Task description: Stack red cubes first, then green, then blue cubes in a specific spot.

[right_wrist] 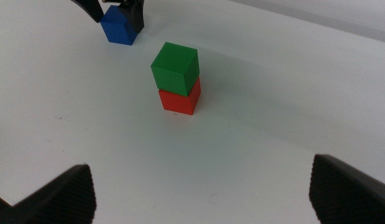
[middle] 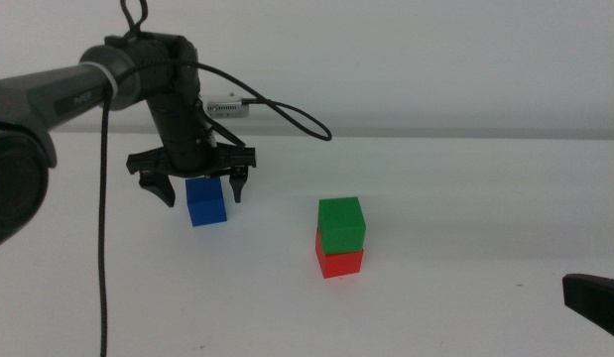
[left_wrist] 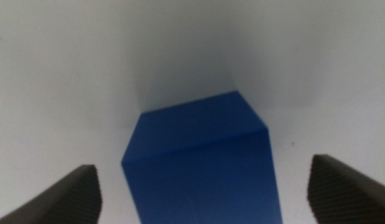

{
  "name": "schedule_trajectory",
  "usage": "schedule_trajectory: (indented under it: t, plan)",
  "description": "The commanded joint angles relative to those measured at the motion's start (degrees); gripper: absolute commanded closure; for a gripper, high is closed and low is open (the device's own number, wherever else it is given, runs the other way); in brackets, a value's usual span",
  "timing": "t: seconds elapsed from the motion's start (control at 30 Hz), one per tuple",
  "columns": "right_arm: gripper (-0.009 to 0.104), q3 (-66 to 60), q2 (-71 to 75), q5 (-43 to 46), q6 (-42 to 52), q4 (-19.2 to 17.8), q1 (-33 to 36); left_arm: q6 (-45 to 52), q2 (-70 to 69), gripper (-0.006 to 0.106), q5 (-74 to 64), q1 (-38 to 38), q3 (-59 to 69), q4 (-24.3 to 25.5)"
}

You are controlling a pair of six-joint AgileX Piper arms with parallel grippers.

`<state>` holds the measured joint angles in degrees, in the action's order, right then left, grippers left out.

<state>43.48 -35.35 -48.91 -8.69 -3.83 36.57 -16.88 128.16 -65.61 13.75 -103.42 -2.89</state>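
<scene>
1. The left gripper (middle: 199,188) hangs over the blue cube (middle: 206,202), reaching in from the left side of the middle view, its jaws spread wide with one tip on either side of the cube's upper part.
2. In the left wrist view the blue cube (left_wrist: 203,163) sits between the two dark jaws with clear white gaps on both sides — neither jaw touches it.
3. The blue cube rests on the white surface (middle: 465,198), well apart from the stack and to its left in the middle view.
4. The green cube (middle: 342,224) sits on top of the red cube (middle: 339,261), turned slightly so its edges do not line up exactly with the red one's.
5. The right gripper (middle: 594,299) waits at the lower right corner of the middle view — its wrist view shows both jaws spread far apart, holding nothing, with the stack (right_wrist: 175,78) ahead of them.
</scene>
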Motion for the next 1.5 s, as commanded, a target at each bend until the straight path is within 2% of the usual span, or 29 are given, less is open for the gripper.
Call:
schedule_trajectory:
  t: [0.0,0.1,0.23,0.33,0.37,0.5,0.57,0.7,0.83,1.1,1.47]
  plan:
    - [0.003,-0.14,0.28,0.51,0.60,-0.54,-0.36,-0.60,0.72,0.018,1.45,0.12,-0.18,-0.58]
    - [0.003,-0.14,0.28,0.51,0.60,-0.54,-0.36,-0.60,1.39,0.035,1.45,0.01,-0.18,-0.58]
    - [0.003,-0.14,0.28,0.51,0.60,-0.54,-0.36,-0.37,-0.78,0.071,0.55,-0.10,-0.31,-0.20]
    - [0.003,-0.14,0.28,0.51,0.60,-0.54,-0.36,-1.20,-6.93,0.097,-3.92,1.30,1.33,3.81]
    - [0.003,-0.14,0.28,0.51,0.60,-0.54,-0.36,-3.20,-10.06,0.102,-5.20,2.29,2.39,4.88]
    - [0.003,-0.14,0.28,0.51,0.60,-0.54,-0.36,-16.62,-21.96,0.102,-8.97,9.14,8.42,9.10]
    - [0.003,-0.14,0.28,0.51,0.60,-0.54,-0.36,-18.97,-24.71,0.102,-9.54,13.66,8.33,9.83]
    - [0.003,-0.14,0.28,0.51,0.60,-0.54,-0.36,-22.16,-23.34,0.102,-9.54,22.64,3.43,9.97]
    - [0.003,-0.14,0.28,0.51,0.60,-0.54,-0.36,-26.39,-18.50,0.102,-9.54,28.25,-0.98,9.97]
    - [0.003,-0.14,0.28,0.51,0.60,-0.54,-0.36,-28.76,-11.56,0.102,-9.54,29.69,-4.33,6.78]
    - [0.003,-0.14,0.28,0.51,0.60,-0.54,-0.36,-31.34,-10.82,0.102,-9.54,29.69,-4.33,9.00]
